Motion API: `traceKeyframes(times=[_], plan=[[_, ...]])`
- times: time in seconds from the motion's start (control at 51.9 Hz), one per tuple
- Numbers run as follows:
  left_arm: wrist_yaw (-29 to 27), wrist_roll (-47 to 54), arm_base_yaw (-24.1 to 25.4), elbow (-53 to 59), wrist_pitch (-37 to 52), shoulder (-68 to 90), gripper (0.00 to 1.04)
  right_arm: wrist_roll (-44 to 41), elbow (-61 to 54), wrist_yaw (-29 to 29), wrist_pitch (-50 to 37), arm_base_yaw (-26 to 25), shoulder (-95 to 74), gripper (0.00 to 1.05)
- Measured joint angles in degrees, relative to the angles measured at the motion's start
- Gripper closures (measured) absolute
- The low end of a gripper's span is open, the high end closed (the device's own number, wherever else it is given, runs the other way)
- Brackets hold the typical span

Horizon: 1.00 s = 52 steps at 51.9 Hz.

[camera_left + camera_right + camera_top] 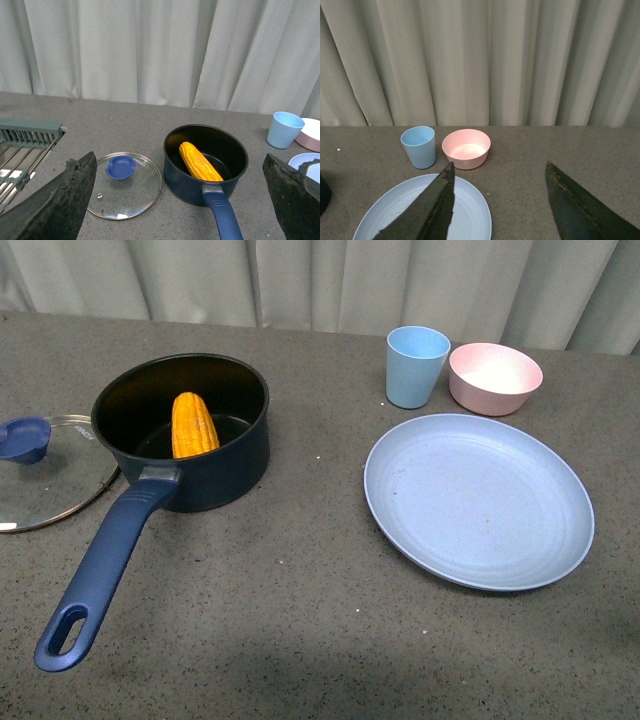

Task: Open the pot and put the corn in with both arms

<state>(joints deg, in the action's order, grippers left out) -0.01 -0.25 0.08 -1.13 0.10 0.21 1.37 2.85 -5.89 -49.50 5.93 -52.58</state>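
I am seeing the pot (190, 440) sitting uncovered toward the left edge of the tabletop (300, 620), handle pointing at the near edge, with the corn (194, 425) leaning inside it and the glass lid (45, 475) lying flat just beside it at the left edge. The left gripper (175, 200) is hovering on the near side of the pot with jaws spread and holding nothing. The right gripper (497, 200) is likewise hanging spread and empty on the near side of the blue plate (478, 500), which is lying toward the right edge with the blue cup (416, 366) and pink bowl (495, 378) behind it near the far edge.
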Motion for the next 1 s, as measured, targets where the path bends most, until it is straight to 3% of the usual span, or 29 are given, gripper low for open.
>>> traceKeyframes(times=[0.135, 0.27, 1.001], plan=[[0.0, 0.0, 0.0, 0.0, 0.0, 0.0, 0.06, -0.9, -1.6, 5.3, 5.6, -4.0, 6.3, 0.77], [0.0, 0.0, 0.0, 0.0, 0.0, 0.0, 0.06, -1.0, -2.3, 5.6, 11.2, -5.7, 13.1, 1.03], [0.0, 0.0, 0.0, 0.0, 0.0, 0.0, 0.06, -1.2, -2.6, 5.8, 31.9, -5.8, 35.1, 1.04]])
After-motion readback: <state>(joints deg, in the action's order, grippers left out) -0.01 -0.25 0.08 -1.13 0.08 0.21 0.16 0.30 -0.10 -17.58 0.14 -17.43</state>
